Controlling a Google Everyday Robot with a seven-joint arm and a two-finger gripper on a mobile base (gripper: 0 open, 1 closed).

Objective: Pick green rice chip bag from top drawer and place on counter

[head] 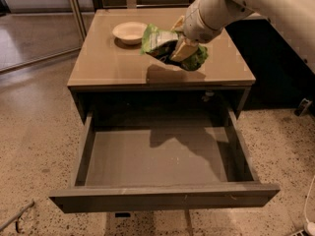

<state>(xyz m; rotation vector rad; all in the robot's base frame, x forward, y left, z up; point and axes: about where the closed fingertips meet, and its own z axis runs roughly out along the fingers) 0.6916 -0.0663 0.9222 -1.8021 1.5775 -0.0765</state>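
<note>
Gripper (181, 47) was clamped across the middle of the small, crinkly, bright-green rice chip bag (155, 38). The bag was held in the air over the glossy tan-beige counter (108, 65), shadow under it, apparently not touching. Bag looked light, soft and crushable, with a likely slippery film, so a mid-body pinch seemed the right hold. Long axis ran roughly left-right and tilted: pale end up-left toward the shallow white bowl (129, 32), green end down-right. The wide grey-brown top drawer (162, 196) stood pulled open below the counter edge.
</note>
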